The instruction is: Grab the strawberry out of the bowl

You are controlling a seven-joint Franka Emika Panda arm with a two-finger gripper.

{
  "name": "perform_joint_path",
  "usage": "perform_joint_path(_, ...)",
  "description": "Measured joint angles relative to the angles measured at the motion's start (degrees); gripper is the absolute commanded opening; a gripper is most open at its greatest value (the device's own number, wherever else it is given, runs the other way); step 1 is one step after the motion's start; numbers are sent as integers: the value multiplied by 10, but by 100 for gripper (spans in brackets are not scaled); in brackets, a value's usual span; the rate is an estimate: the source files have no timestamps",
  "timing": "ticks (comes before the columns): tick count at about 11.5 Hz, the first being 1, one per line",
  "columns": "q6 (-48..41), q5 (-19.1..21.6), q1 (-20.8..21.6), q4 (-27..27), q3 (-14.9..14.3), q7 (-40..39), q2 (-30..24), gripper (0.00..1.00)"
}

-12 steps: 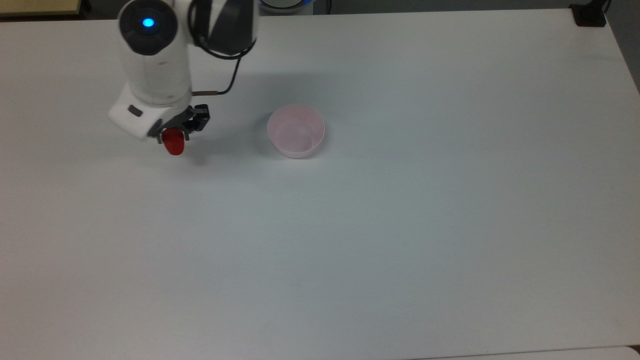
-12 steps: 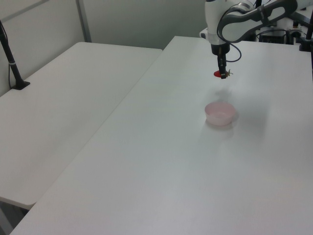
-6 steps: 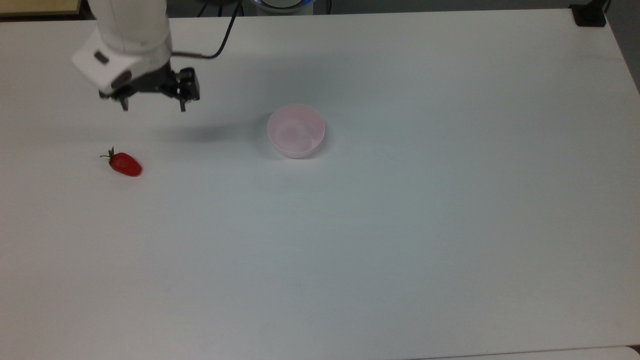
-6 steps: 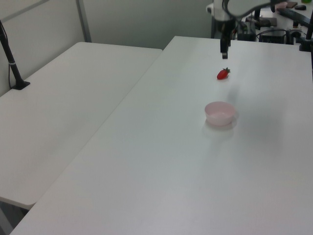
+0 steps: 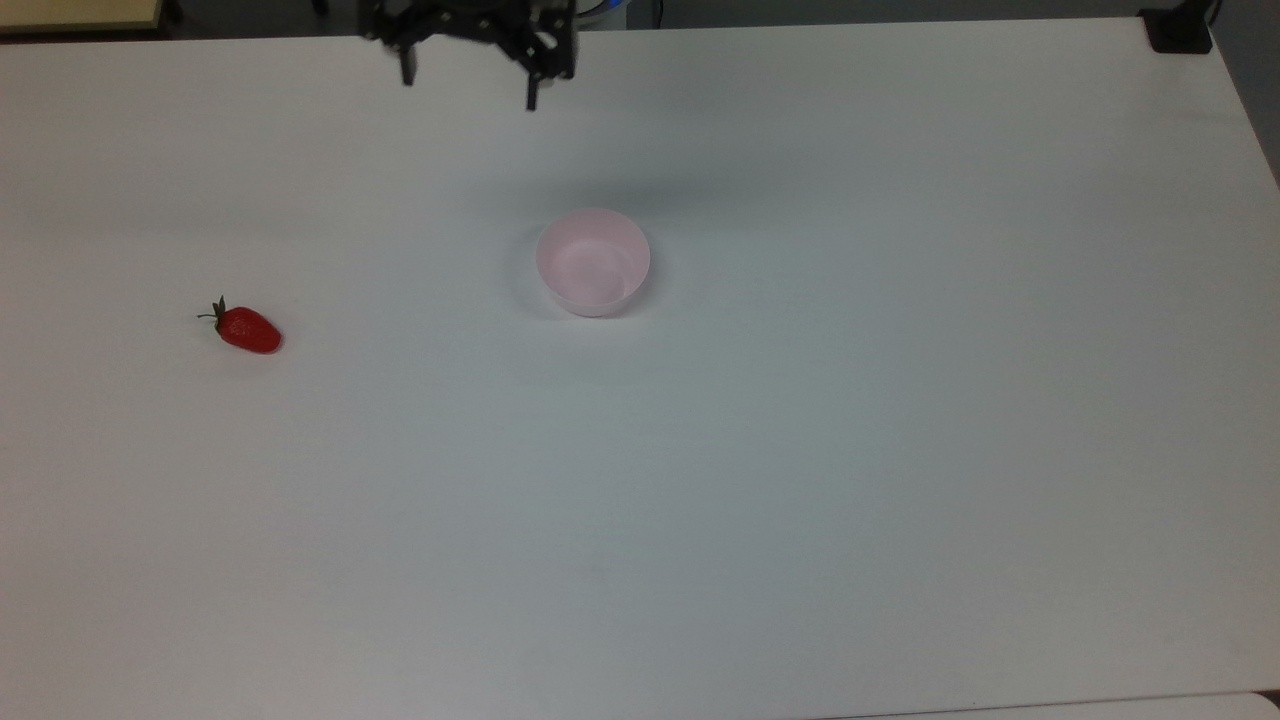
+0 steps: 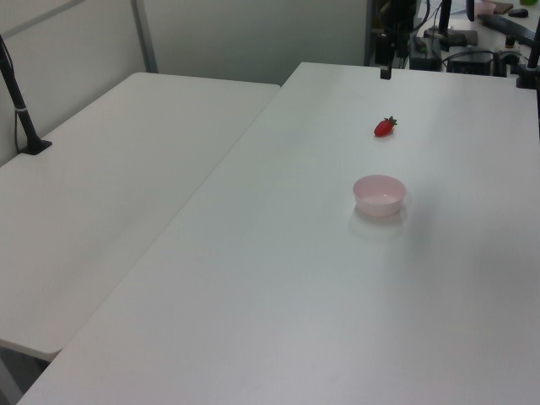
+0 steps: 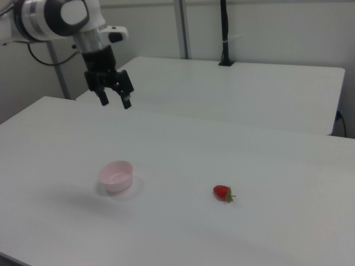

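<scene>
The red strawberry lies on its side on the white table, well to the top view's left of the bowl. Nothing sits in the pale pink bowl, which stands upright near the table's middle. My gripper hangs open and holds nothing, high above the table near its far edge in the top view, apart from both the bowl and the strawberry. In the left view the gripper is at the top edge, beyond the strawberry.
A second white table adjoins this one, with a black post clamped to it. A black clamp sits at the top view's upper right corner. Cables and equipment crowd the far end in the left view.
A second ago my gripper held the strawberry low over the table. It then let go, and has since risen and swung toward the top view's upper middle. The strawberry lies still.
</scene>
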Motion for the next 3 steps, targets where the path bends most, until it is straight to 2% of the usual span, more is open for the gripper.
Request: perform_joint_path(3,-19,24,25,-1,-29,3,-24,100)
